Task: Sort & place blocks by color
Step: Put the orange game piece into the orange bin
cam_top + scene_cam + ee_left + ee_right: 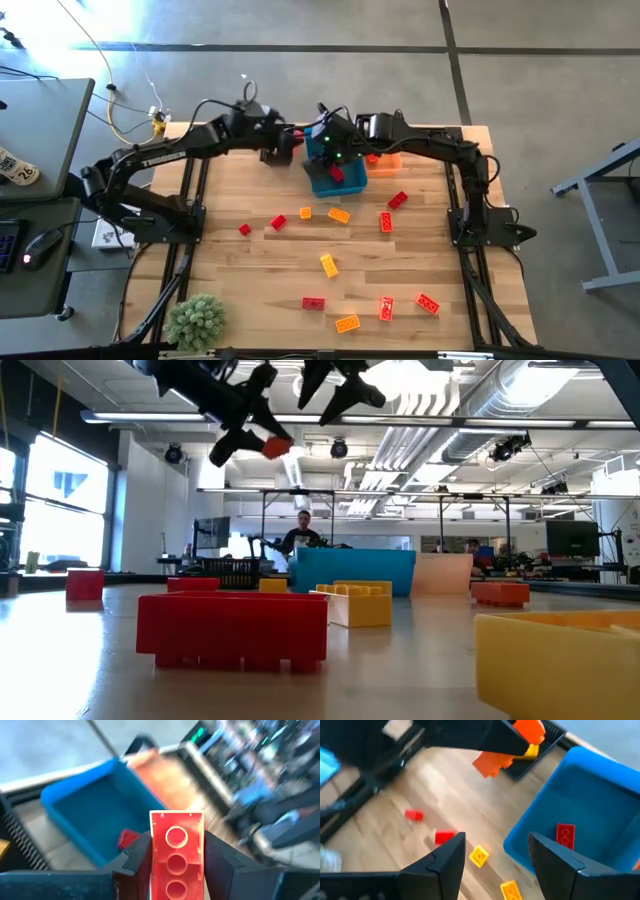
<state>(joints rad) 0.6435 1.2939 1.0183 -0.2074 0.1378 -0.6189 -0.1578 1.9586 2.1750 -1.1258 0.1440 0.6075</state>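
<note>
My left gripper [292, 141] hangs high over the far middle of the table, just left of the blue bin [335, 172], shut on a red block [176, 851]. The low view shows that block [275, 447] well above the table. Another red block [565, 837] lies inside the blue bin. My right gripper [495, 857] hovers open over the bin's left rim with nothing between its fingers. Several red, orange and yellow blocks lie loose on the table, among them a yellow one [329, 265] and a red one [385, 221]. My left gripper pinches the red block by its two long sides [153, 845] between its two fingers. The block's hollow underside faces the wrist camera, and its far end sticks out past the fingertips. The fingers slant down from the table's left. The block is lifted clear of table and bin.
An orange bin [387, 160] stands right of the blue one at the far edge. A small green plant [195, 320] sits at the near left corner. Both arms crowd together over the blue bin. People show in the room beyond the table [303, 530].
</note>
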